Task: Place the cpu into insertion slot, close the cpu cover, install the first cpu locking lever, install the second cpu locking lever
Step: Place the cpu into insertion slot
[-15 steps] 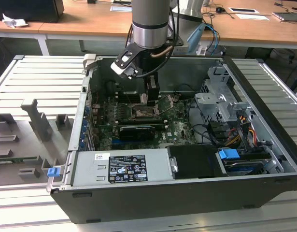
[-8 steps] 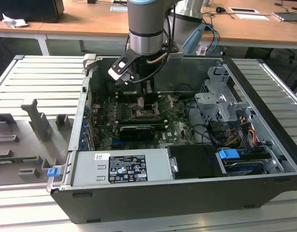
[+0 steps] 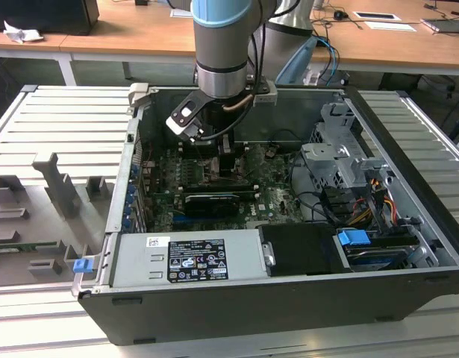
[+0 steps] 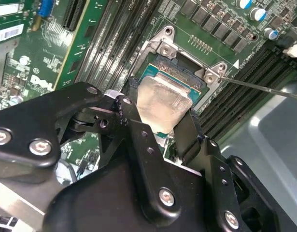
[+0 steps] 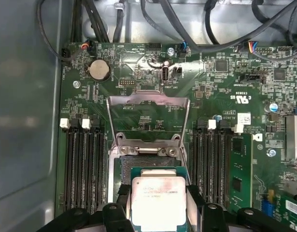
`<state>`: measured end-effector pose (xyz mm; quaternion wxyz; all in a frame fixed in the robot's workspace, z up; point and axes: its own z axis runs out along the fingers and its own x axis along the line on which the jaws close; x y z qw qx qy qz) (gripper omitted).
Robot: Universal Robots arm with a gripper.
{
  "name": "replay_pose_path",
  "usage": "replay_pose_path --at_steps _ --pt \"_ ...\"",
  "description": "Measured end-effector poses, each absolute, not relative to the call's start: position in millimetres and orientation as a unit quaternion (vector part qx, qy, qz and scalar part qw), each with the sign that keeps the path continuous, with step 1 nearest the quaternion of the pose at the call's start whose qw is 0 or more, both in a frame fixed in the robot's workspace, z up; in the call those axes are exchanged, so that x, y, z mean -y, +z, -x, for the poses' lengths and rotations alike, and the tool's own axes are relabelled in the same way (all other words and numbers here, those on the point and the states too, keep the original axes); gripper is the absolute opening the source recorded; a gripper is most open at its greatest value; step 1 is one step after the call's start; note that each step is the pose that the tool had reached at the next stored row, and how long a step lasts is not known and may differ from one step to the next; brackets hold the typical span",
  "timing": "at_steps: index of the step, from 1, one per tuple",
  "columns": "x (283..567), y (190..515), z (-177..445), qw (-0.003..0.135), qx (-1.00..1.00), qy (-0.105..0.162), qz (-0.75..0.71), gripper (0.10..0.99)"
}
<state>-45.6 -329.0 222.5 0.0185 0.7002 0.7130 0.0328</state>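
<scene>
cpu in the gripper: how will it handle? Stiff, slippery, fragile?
Likely rigid: the cpu is a flat plate with a metal top, showing no bend in the gripper. Probably slippery: that top looks smooth. May tilt easily: thin, held at two edges over the insertion slot.

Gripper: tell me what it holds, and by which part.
The gripper holds the cpu, its fingers pinching two opposite side edges.

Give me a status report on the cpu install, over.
Gripper shut on the cpu, fingers on opposite edges. Cpu over the insertion slot, seating cannot tell. Cpu cover up and open, off the slot.
</scene>
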Motion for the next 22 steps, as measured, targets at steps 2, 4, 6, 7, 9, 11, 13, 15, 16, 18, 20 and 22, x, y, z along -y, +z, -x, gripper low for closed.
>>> replay_pose_path --at_steps 2,4,6,7,9,11,13,15,16,18,20,22 --pt "327 218 46 0.017 -0.713 0.032 -0.7 0.541" --pt "325 216 46 0.017 -0.713 0.031 -0.7 0.541" --pt "323 215 46 0.017 -0.713 0.031 -0.701 0.541" --pt "323 214 46 0.017 -0.71 0.031 -0.704 0.541" --pt "323 213 46 0.017 -0.707 0.031 -0.706 0.541" --pt "323 210 46 0.017 -0.706 0.03 -0.708 0.541" --pt "323 206 43 0.017 -0.706 0.028 -0.708 0.541" --pt "322 203 42 0.018 -0.705 0.026 -0.708 0.541" --pt "322 203 42 0.018 -0.705 0.026 -0.709 0.541" --pt "320 203 42 0.018 -0.705 0.026 -0.709 0.541" --pt "319 202 42 0.018 -0.705 0.026 -0.709 0.541" --pt "319 202 42 0.018 -0.703 0.026 -0.711 0.541"
